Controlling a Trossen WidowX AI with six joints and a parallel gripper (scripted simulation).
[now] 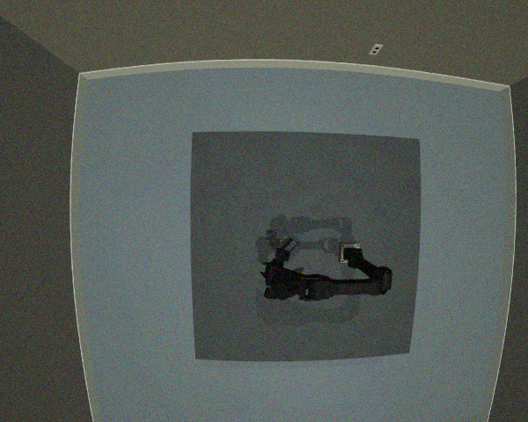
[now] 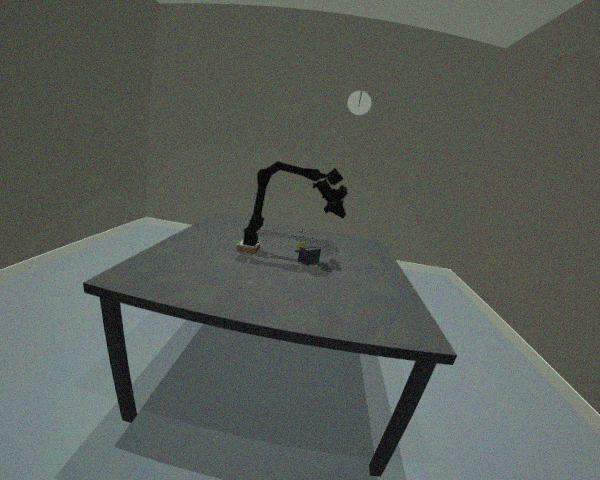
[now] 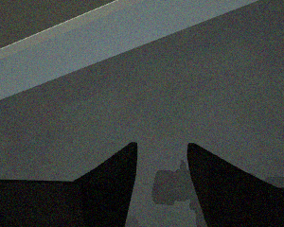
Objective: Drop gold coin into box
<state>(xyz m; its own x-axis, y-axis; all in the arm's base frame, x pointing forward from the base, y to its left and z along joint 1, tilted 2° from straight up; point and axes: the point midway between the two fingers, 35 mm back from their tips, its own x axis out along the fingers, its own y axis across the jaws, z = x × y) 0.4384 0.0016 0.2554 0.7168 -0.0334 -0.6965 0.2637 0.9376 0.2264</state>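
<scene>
In the exterior view we see, left to right, the arm's base (image 2: 248, 246), the gold coin (image 2: 301, 245) standing just behind the grey box (image 2: 308, 255), and 1 gripper (image 2: 335, 208) high above (part-closed, holding nothing). Descending this narrow and misaligned, we risk toppling the coin. No writing is legible.

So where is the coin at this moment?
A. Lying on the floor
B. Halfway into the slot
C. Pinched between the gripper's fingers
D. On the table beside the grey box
D: in the exterior view the coin shows yellow on the table next to the grey box, while the gripper hangs high above with nothing between its fingers.
</scene>
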